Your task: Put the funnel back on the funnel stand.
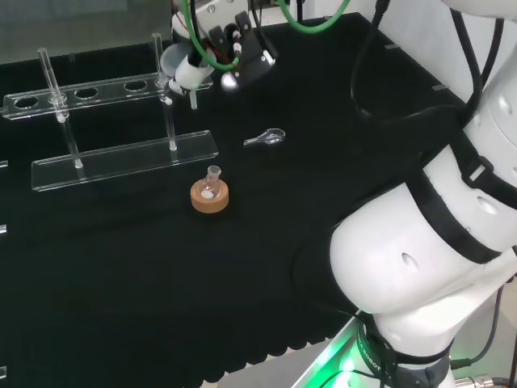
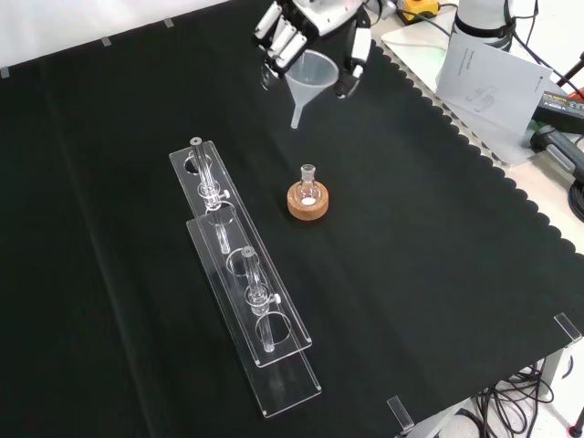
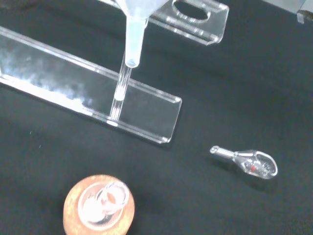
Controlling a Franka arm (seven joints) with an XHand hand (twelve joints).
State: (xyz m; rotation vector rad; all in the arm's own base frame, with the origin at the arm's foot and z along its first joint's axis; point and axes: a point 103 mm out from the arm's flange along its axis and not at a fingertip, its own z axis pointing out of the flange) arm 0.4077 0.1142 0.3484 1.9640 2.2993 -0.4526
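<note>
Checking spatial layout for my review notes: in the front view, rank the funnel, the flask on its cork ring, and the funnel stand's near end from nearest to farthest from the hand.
1. funnel: held in the hand, at the view's top.
2. flask on its cork ring: mid-cloth, below the hand.
3. funnel stand, near end: lower left, farthest.

Funnel [image 3: 133, 29] cut off above its cone in the wrist view; flask [image 1: 212, 187] contents too small, perhaps white.
</note>
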